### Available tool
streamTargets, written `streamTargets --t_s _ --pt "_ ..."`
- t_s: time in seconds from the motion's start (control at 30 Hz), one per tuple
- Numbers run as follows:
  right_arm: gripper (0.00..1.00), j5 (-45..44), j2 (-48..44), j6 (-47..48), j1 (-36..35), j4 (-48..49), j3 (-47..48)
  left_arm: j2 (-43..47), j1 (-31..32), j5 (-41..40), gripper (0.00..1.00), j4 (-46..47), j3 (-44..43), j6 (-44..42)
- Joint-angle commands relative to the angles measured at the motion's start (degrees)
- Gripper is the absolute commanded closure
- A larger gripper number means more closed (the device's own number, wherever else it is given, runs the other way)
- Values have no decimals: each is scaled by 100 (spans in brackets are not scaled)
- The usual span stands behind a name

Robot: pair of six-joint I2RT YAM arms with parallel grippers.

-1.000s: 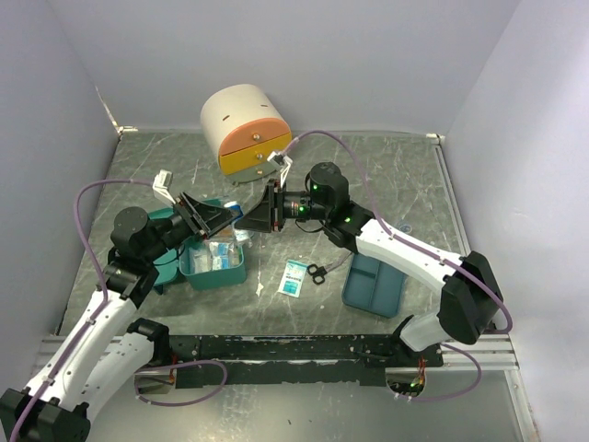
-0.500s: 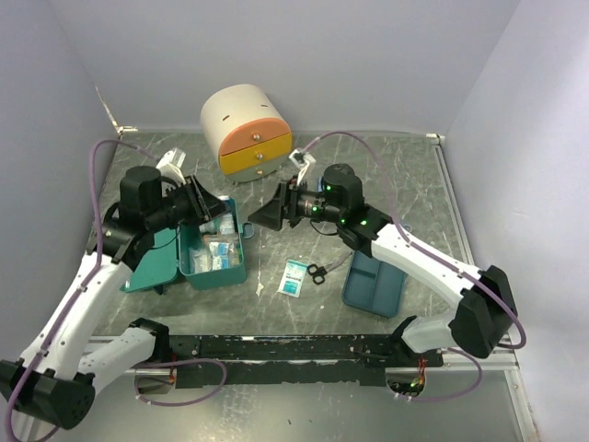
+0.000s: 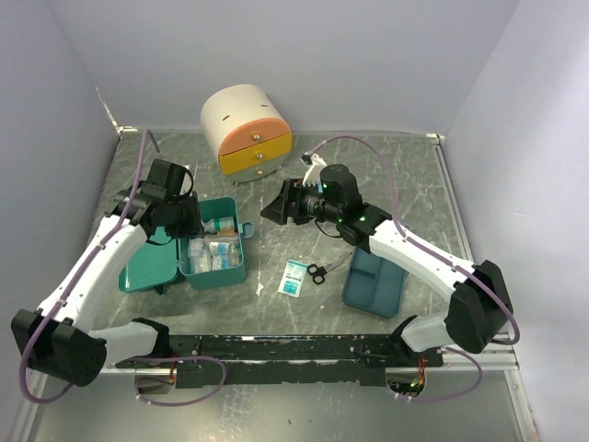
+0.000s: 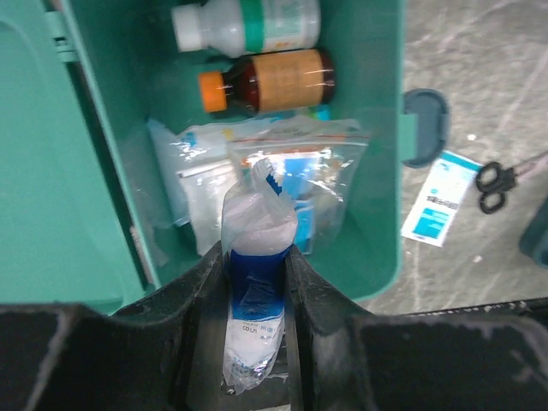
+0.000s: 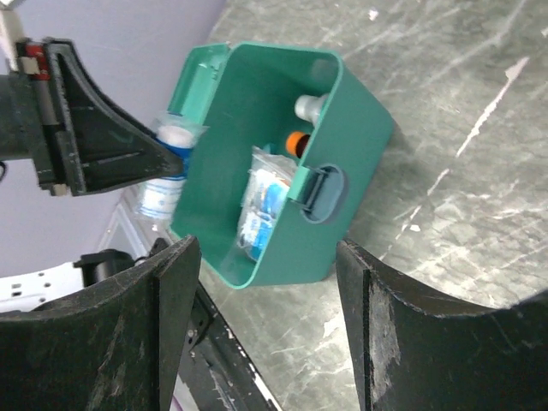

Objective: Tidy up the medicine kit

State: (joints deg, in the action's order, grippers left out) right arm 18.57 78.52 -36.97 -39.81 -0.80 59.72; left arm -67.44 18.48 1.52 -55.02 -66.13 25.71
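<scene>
1. while poised above the open medicine kit (image 3: 216, 276), clenched on a plastic-wrapped packet (image 4: 257, 240): left gripper (image 4: 257, 282), both fingers (image 4: 201, 287) pressed to the packet's sides.
2. packet: white at the top, blue print lower down, upright in the grip, loose wrap sticking up.
3. kit: left of centre on the marbled table (image 3: 414, 184), lid (image 3: 145, 269) thrown flat to the left, latch (image 4: 424, 124) on the wall facing right.
4. inside, far end: white bottle (image 4: 257, 19) and amber bottle (image 4: 274, 81) with orange cap, lying side by side, touching or nearly so.
5. rest of the kit floor: clear bags (image 4: 295, 163) with blue-and-white contents, heaped directly under the held packet, some bare floor showing there.
6. right gripper (image 3: 274, 208): released, jaws wide apart, nothing between them, hanging just right of the kit's far corner and aimed at it, apart from the left gripper.
7. behind the kit, by the back wall: cream cabinet (image 3: 241, 120) with orange and yellow drawers.
8. right of the kit's front wall: white-and-blue sachet (image 3: 294, 276) flat on the table, black scissors (image 3: 316, 272) just beside it; cannot tell if touching.
9. further right: dark-blue tray (image 3: 363, 295), far corner partly under the right arm.
10. purple cables looping over both arms, none across the kit opening.
</scene>
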Motion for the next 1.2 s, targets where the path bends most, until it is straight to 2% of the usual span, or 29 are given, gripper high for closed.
streamTargets --t_s 0.0,0.23,0.4,0.67,0.8,0.9,1.17 --pt "36 -179 304 57 80 -79 33 -354 15 -807 70 -421 -457 -7" --pt "37 -412 620 39 367 -113 31 -758 24 -1394 71 -348 -450 476" --pt "37 -276 812 -37 684 -34 -28 -645 119 -1427 73 55 15 807" --pt "38 -118 1302 -29 927 -122 187 -1110 350 -2064 74 383 -22 715" --pt "38 -48 1503 -81 1020 -152 251 -1494 665 -2991 75 126 -213 808" --pt "38 34 1681 -74 1067 -213 383 -1651 797 -3368 75 62 -223 872" --pt "39 326 2042 -81 1126 -233 587 -1964 833 -3198 72 414 34 935"
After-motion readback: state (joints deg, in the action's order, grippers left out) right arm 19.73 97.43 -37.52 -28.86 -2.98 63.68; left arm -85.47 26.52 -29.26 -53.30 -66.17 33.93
